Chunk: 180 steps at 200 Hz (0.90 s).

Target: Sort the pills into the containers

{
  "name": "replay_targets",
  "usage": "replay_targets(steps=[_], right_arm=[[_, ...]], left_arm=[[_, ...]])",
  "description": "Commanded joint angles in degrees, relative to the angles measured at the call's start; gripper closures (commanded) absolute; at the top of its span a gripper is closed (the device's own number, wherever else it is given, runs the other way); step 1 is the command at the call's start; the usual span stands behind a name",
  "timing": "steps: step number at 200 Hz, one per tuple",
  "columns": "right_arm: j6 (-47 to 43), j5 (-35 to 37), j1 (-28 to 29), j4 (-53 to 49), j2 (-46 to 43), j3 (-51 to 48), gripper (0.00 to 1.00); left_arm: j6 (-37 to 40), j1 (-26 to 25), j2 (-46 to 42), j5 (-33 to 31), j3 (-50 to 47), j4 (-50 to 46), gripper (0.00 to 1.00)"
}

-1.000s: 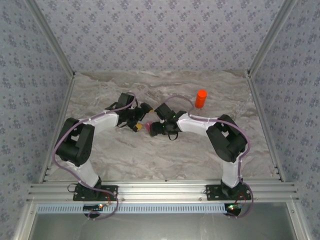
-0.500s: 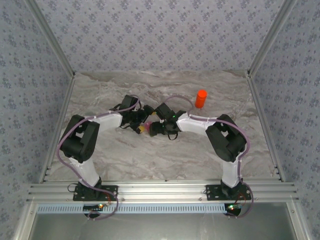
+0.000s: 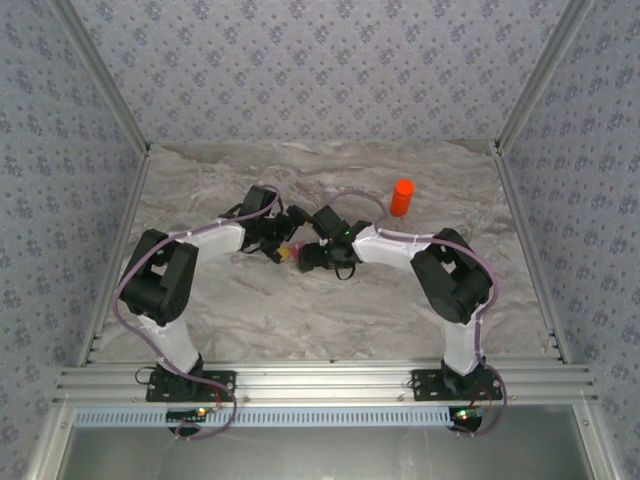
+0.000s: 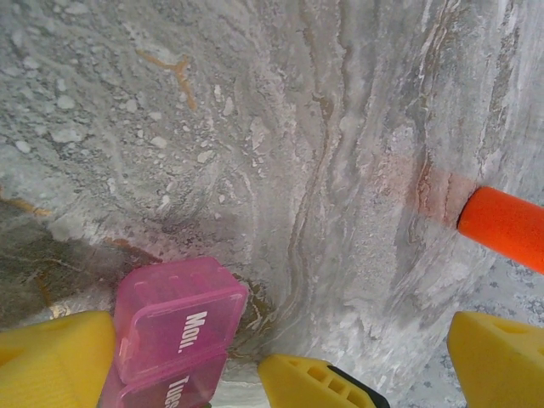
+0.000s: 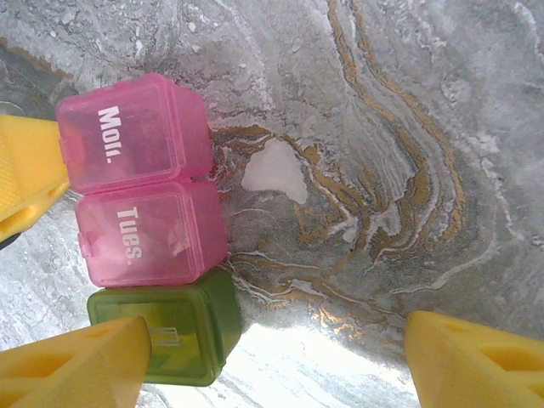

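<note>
Containers (image 5: 140, 225) on counter (image 5: 382, 127): I judge light, stiff, slick plastic; pinch across flat side walls. Left jaws apart; right jaws apart.

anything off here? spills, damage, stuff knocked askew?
Nothing stands out. The pill organizer lies flat on the table, with its Mon., Tues. and green lids shut and no visible cracks. The orange bottle stands upright. The pale patch beside the organizer looks like marble veining, not a spill.
</note>
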Motion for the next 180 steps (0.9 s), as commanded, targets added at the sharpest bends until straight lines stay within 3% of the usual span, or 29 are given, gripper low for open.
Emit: replay_targets(steps=[1,133,180], right_arm=[[0.19,0.34,0.04,-1.88,1.96,0.83,0.19],[-0.36,0.44,-0.33,-2.39,3.19,0.91,0.2],[-2.39,-0.09,-0.33,-3.0,-0.91,1.64,0.18]], left_arm=[[0.02,0.19,-0.41,-0.43,1.76,-0.74,0.0],[-2.01,-0.43,-2.95,2.1,4.75,2.6,0.0],[6.48,3.72,-6.41,-1.48,4.88,-4.83,0.0]])
